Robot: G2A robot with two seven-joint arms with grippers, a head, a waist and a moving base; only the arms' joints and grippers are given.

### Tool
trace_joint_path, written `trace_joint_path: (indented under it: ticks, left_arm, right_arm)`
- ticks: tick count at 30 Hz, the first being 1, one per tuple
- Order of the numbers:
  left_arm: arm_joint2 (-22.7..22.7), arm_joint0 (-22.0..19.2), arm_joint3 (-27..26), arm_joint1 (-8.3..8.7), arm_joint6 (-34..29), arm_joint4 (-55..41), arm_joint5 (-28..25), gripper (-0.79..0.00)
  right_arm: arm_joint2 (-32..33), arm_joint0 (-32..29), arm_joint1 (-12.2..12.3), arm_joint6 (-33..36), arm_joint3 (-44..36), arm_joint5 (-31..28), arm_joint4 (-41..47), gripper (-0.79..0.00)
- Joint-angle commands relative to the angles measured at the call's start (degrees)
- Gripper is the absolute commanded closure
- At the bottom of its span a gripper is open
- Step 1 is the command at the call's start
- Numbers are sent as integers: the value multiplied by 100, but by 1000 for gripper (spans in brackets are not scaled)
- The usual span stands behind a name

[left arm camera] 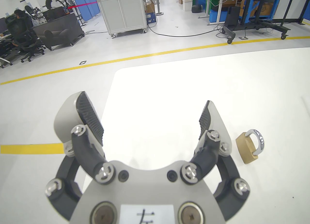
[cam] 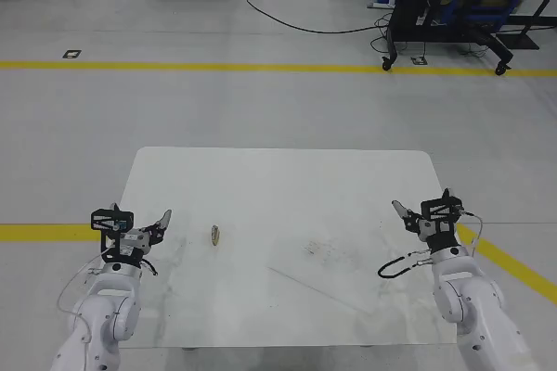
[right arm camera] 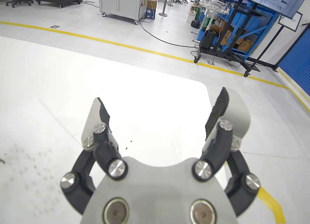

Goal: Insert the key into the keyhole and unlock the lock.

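White table (cam: pixel 288 190) w/ padlock (cam: pixel 215 236); yellow floor lines (cam: pixel 260 67).

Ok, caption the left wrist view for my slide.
Open left gripper at the table edge, brass padlock lying nearby.

brass padlock (left arm camera: pixel 246 149) with a silver shackle (left arm camera: pixel 259 137) lies flat on the white table (left arm camera: pixel 169 89), left of centre.

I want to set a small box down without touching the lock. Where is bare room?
The far half of the table, beyond the padlock, is bare. Bare too is the stretch between the padlock and the right gripper, save faint dotted marks. Tightest is the strip between the padlock and the open fingers of the left gripper.
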Motion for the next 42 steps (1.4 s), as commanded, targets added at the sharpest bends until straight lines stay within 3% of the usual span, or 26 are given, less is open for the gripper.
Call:
trace_joint_path:
  ticks: [1,7,17,19,20,25,26,27,29,31,32,33,35,36,39,42]
  left_arm:
    - [0,0,0,0,0,0,0,-785]
    - [0,0,0,0,0,0,0,-785]
    - [0,0,0,0,0,0,0,-785]
    - [0,0,0,0,0,0,0,-785]
    - [0,0,0,0,0,0,0,-785]
    - [0,0,0,0,0,0,0,-785]
    - [0,0,0,0,0,0,0,-785]
    - [0,0,0,0,0,0,0,-785]
    - [0,0,0,0,0,0,0,-785]
    - [0,0,0,0,0,0,0,-785]
    - [0,0,0,0,0,0,0,-785]
    - [0,0,0,0,0,0,0,-785]
    - [0,0,0,0,0,0,0,-785]
    - [0,0,0,0,0,0,0,-785]
    - [0,0,0,0,0,0,0,-785]
    - [0,0,0,0,0,0,0,-785]
  right_arm:
    - [-340,84,-11,-37,73,-453,-113,-785]
    - [-1178,538,-89,486,306,-1349,412,-785]
    - [-1208,552,-92,490,317,-1426,483,-785]
    - [-1235,533,-113,362,549,-2240,1801,-785]
    - [-1156,627,-93,588,695,-2515,2031,-785]
    - [-1459,833,-39,1523,830,-3487,1909,-785]
    - [-1522,875,-37,1674,841,-3535,1886,-785]
    - [-1580,914,-39,1752,854,-3563,1921,-650]
    - [-1714,995,-40,1971,880,-3614,1880,-480]
    - [-1853,1107,-31,2244,818,-3593,1450,-628]
    - [-1918,1136,-31,2239,793,-3607,1310,-646]
    - [-1940,1170,-27,2188,760,-3553,1088,-628]
    - [-2026,1162,-25,2038,711,-3352,628,-419]
    - [-2082,1167,-26,1967,685,-3290,419,-391]
    - [-2217,1200,-24,1819,669,-3142,-82,-511]
    - [-2390,1261,-37,1842,711,-2920,-471,-462]
